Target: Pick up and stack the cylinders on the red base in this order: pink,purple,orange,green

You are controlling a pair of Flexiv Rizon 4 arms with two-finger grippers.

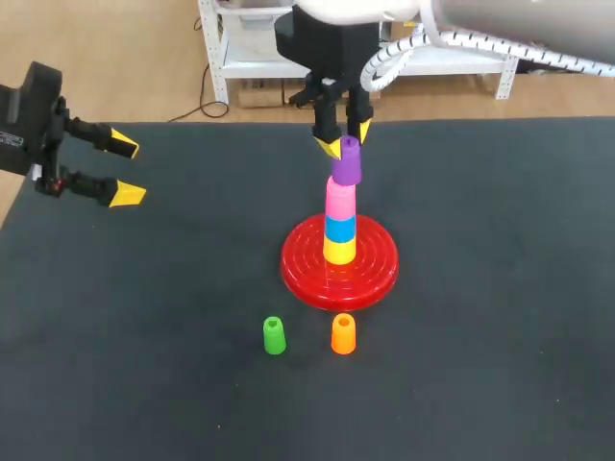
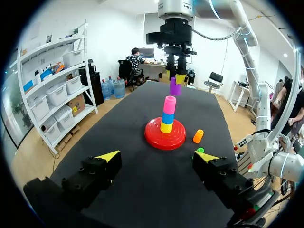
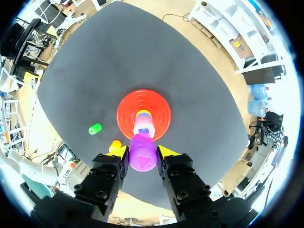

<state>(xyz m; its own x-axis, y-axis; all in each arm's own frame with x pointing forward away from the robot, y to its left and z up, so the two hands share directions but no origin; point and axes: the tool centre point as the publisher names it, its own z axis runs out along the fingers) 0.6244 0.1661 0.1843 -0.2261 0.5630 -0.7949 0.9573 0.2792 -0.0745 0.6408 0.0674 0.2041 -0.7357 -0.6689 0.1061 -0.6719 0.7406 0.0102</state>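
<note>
The red base (image 1: 380, 274) stands mid-table with a stack of yellow, blue and pink cylinders; the pink cylinder (image 1: 340, 200) is on top. My right gripper (image 1: 341, 144) is shut on the purple cylinder (image 1: 347, 161), directly over the pink one; I cannot tell whether they touch. From the right wrist, the purple cylinder (image 3: 143, 154) sits between both fingers above the base (image 3: 127, 107). The green cylinder (image 1: 274, 335) and orange cylinder (image 1: 343, 333) stand in front of the base. My left gripper (image 1: 120, 168) hangs open at the far left, holding nothing.
From the left wrist, its gripper (image 2: 157, 156) looks across the black mat towards the base (image 2: 154, 137), with the orange cylinder (image 2: 198, 136) and green cylinder (image 2: 200, 150) to the base's right. Bare mat lies all around the base.
</note>
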